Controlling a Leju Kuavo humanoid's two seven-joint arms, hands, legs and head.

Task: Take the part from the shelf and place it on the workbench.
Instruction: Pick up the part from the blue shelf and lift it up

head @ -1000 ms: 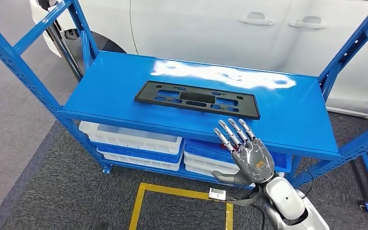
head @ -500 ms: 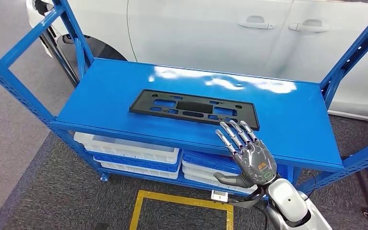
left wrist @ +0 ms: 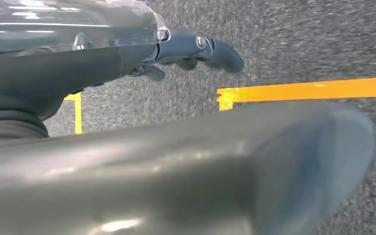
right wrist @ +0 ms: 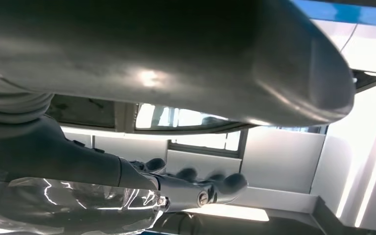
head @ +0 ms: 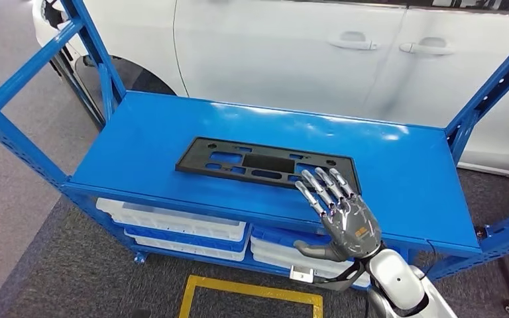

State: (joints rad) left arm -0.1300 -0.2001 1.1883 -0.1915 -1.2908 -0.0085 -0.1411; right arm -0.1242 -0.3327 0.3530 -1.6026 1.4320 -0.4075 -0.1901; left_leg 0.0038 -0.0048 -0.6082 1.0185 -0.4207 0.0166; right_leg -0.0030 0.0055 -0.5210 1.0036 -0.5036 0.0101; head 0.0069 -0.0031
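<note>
Head cam looks forward and down from up high, blue shelf (head: pixel 411 179) mid-frame, white car (head: pixel 291 53) across the top. Left wrist cam sits super close behind the left hand (left wrist: pixel 196 46), facing grey floor (left wrist: pixel 303 44) with yellow tape (left wrist: pixel 313 89). Right wrist cam hugs the right hand (right wrist: pixel 196 188), which the head cam also catches lower right.

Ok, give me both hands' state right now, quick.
Left hand: holds nothing; open or closed cannot be told.
Right hand: open, fingers spread, holding nothing, at the black part.

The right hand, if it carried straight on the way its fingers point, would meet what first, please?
Probably the white car behind the blue shelf: the right hand points forward and slightly up, over the black part, though height is unclear.
</note>
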